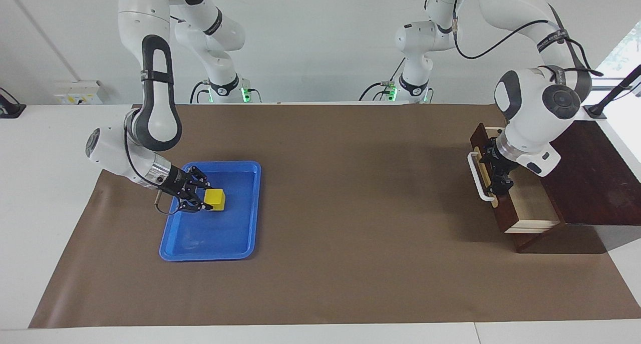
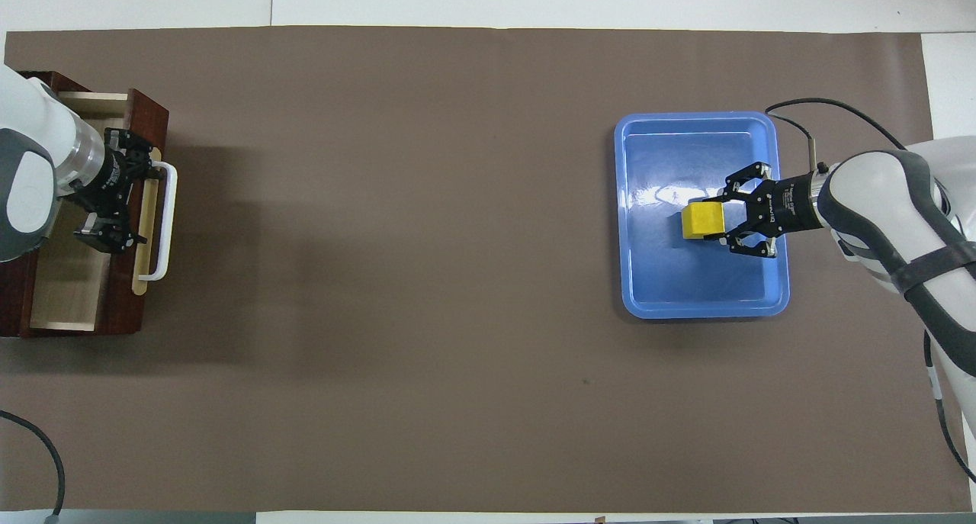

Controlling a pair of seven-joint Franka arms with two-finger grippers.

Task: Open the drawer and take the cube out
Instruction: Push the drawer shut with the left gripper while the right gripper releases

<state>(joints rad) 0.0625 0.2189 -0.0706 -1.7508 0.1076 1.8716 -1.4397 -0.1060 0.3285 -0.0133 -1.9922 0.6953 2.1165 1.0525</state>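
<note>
The yellow cube (image 1: 216, 198) (image 2: 701, 220) sits low in the blue tray (image 1: 235, 244) (image 2: 701, 303), at the right arm's end of the table. My right gripper (image 1: 209, 202) (image 2: 714, 220) is shut on it, reaching in from the tray's side. The drawer (image 1: 506, 216) (image 2: 122, 303) stands partly pulled out of its dark wooden box (image 1: 586, 174), and its light wood inside (image 2: 65, 280) holds nothing I can see. My left gripper (image 1: 496, 184) (image 2: 122, 192) hangs open at the drawer front's top edge, just inside the white handle (image 1: 475, 176) (image 2: 168, 219).
Brown paper (image 1: 350, 194) covers the table between the tray and the drawer. A black cable (image 2: 831, 112) loops from the right wrist past the tray's corner. The box stands at the table's edge on the left arm's end.
</note>
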